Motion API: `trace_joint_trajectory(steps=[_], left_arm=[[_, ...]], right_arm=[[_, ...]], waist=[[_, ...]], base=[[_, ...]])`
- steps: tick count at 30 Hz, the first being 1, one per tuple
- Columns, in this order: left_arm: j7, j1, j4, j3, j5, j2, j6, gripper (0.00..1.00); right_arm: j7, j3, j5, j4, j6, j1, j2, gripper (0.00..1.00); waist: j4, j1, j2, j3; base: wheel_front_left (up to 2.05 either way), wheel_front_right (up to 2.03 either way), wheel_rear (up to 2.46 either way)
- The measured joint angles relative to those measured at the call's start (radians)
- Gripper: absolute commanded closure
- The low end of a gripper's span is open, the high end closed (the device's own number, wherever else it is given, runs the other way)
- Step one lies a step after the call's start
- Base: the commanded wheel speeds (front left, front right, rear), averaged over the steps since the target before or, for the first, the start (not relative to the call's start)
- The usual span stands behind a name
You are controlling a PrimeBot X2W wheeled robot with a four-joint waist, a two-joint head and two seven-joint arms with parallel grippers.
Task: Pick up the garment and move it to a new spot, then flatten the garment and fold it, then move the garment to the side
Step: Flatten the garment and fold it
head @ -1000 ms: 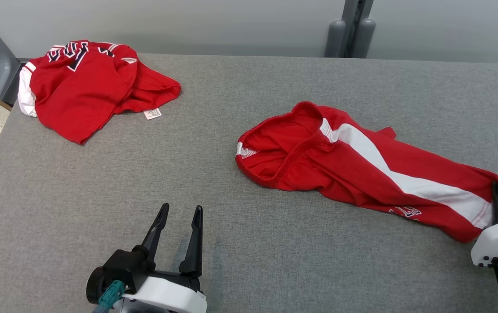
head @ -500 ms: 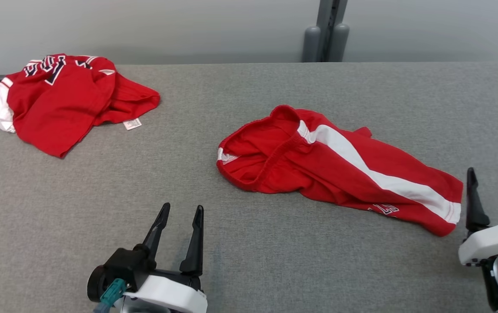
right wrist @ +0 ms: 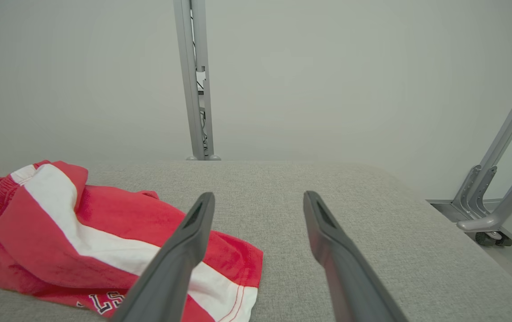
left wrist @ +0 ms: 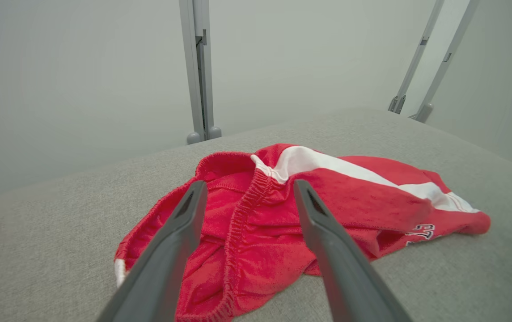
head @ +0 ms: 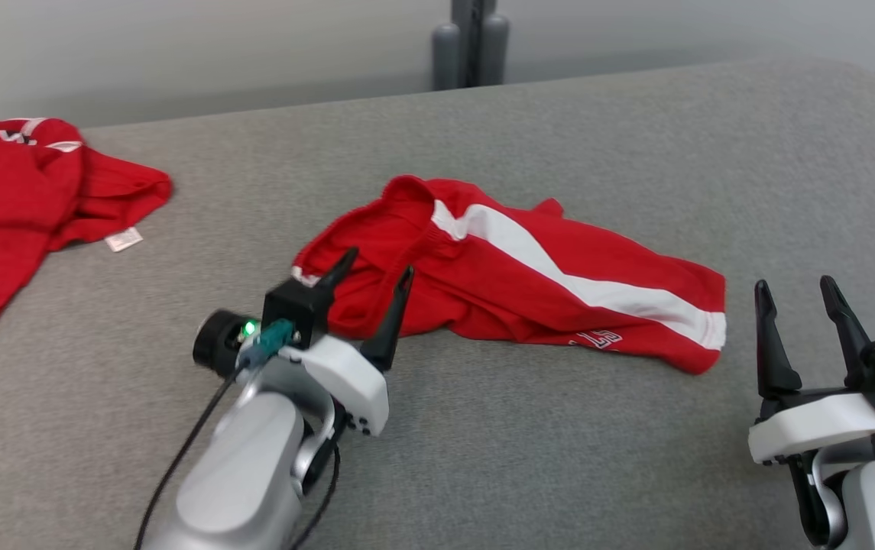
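The right gripper has released the shorts and stands open. The open left gripper has reached their waistband, probably to flatten them.

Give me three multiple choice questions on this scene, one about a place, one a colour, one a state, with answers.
1. The left claw is at which end of the shorts? A hem B waistband C neither
2. The shorts' stripe is: A white B blue C yellow
3. The right claw is: A shut on the shorts B shut, empty C open, empty
Answers: 1 B, it frames the elastic waistband; 2 A, a white band crosses the red cloth; 3 C, it gapes, holding nothing.
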Motion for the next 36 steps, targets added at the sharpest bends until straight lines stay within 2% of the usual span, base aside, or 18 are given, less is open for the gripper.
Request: trace_joint_trajectory(steps=[8, 18, 19, 20, 22, 29, 36], left_arm=[[0.027, -0.191, 0.226, -0.031, 0.009, 0.001, -0.043, 0.00], [0.048, -0.289, 0.402, -0.039, -0.006, 0.003, -0.050, 0.00], [0.055, -0.305, 0.431, -0.045, -0.006, 0.002, -0.050, 0.14], [0.054, -0.311, 0.440, -0.049, -0.006, 0.002, -0.052, 0.38], [0.045, -0.317, 0.449, -0.059, -0.016, 0.002, -0.061, 1.00], [-0.016, -0.311, 0.432, -0.095, -0.055, 0.001, -0.075, 1.00], [-0.063, -0.202, 0.270, -0.112, -0.130, 0.002, -0.079, 1.00]], right_arm=[[0.000, 0.012, 0.013, -0.022, 0.000, -0.013, 0.011, 0.00], [0.000, 0.015, 0.013, -0.024, 0.000, -0.014, 0.013, 0.00], [0.000, 0.019, 0.017, -0.026, 0.000, -0.015, 0.013, 0.00], [0.000, 0.020, 0.020, -0.027, 0.000, -0.016, 0.013, 0.00], [0.000, 0.016, 0.023, -0.031, 0.000, -0.016, 0.013, 0.00], [0.000, -0.002, 0.024, -0.034, 0.000, 0.002, 0.014, 0.00], [0.000, -0.015, 0.024, -0.031, 0.000, 0.027, 0.015, 0.00]], waist=[[-0.096, 0.0000, 0.0000, 0.068], [-0.150, 0.0000, 0.0000, 0.102], [-0.154, 0.0000, 0.0000, 0.103], [-0.155, 0.0000, 0.0000, 0.103], [-0.151, 0.0000, 0.0000, 0.101], [-0.121, 0.0000, 0.0000, 0.083], [-0.058, 0.0000, 0.0000, 0.052]], base=[[0.00, 0.00, 0.00], [0.00, 0.00, 0.00], [0.00, 0.00, 0.00], [0.00, 0.00, 0.00], [0.00, 0.00, 0.00], [0.00, 0.00, 0.00], [0.00, 0.00, 0.00]])
